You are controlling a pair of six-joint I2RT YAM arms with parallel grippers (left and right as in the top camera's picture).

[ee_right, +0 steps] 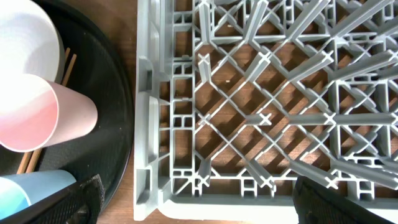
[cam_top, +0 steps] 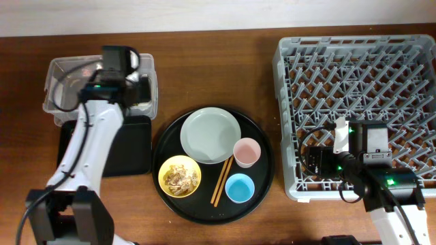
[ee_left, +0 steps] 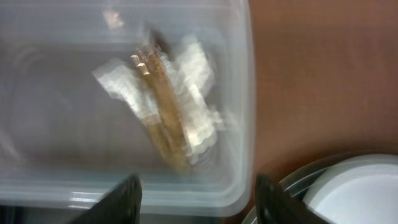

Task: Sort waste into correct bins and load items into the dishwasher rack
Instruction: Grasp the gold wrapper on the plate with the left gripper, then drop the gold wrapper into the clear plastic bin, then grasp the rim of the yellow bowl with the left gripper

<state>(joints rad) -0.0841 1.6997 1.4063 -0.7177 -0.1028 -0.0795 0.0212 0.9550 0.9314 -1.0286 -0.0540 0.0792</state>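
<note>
On the left, reaching from the near edge of the brown wooden worktop (cam_top: 204,68) toward the far-left corner with the white-and-black jointed left arm (cam_top: 88,143). Pointing the black two-finger left gripper (ee_left: 198,190) downward, jaws parted, nothing between them. On the right, stretching from the near-right corner leftward with the black-and-white jointed right arm (cam_top: 381,182), high over the grey rack. Holding the black two-finger right gripper (ee_right: 199,186) spread wide and empty.

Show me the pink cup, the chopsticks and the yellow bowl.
pink cup (cam_top: 246,152), overhead view, inside its mouth.
chopsticks (cam_top: 222,182), overhead view, middle of the pair.
yellow bowl (cam_top: 161,178), overhead view, its left rim.
</note>
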